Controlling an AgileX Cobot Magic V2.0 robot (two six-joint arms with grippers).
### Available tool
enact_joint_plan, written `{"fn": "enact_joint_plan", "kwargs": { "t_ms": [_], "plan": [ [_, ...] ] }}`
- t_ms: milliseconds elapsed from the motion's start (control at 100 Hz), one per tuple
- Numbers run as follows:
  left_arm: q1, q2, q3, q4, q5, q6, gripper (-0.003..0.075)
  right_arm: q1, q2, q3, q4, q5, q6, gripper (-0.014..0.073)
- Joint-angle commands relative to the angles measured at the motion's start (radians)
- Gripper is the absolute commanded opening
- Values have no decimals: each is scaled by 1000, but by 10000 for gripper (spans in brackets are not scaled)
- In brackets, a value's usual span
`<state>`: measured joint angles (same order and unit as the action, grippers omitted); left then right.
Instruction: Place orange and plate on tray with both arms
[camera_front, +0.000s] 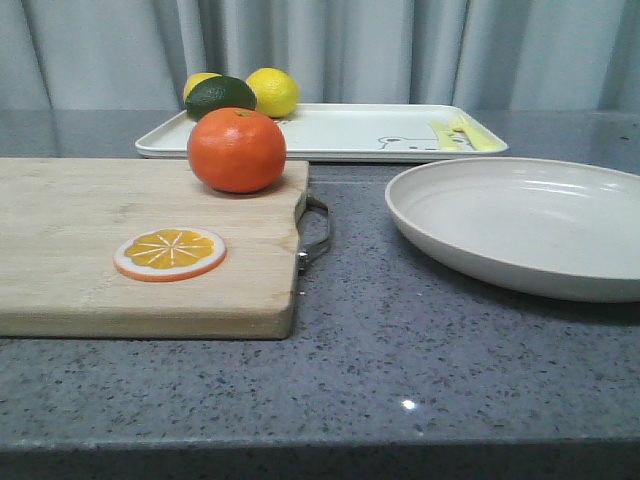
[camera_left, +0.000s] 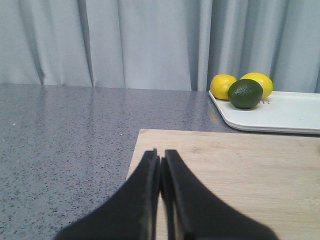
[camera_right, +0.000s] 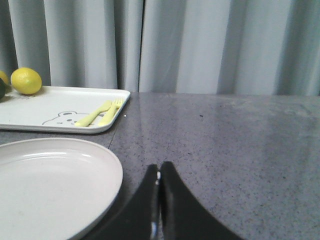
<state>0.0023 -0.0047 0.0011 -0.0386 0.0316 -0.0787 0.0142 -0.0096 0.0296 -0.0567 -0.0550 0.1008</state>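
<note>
Over the cutting board (camera_left: 240, 175) our left gripper (camera_left: 161, 165) is closed and empty; beside it our right gripper (camera_right: 159, 175) too. On the board sits the orange (camera_front: 237, 150), the plate (camera_front: 520, 225) right of it, the tray (camera_front: 340, 132) behind

backdrop: grey pleated curtain (camera_front: 400, 50) | surface: speckled grey countertop (camera_front: 420, 380)

Orange-red orange (camera_front: 237, 150), off-white plate (camera_front: 520, 225), white bear-patterned tray (camera_front: 340, 132), speckled grey table (camera_front: 400, 370).
</note>
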Motion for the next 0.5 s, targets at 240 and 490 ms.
{"fn": "enact_joint_plan", "kwargs": {
  "t_ms": [240,490],
  "plan": [
    [2,47,-108,-10,-97,-7,-20,-5,56,-114,-11,18,-3,-72],
    [2,295,-248,-10,-138,-7,-20,-5,276,-263,-11,42,-3,-72]
  ]
}}
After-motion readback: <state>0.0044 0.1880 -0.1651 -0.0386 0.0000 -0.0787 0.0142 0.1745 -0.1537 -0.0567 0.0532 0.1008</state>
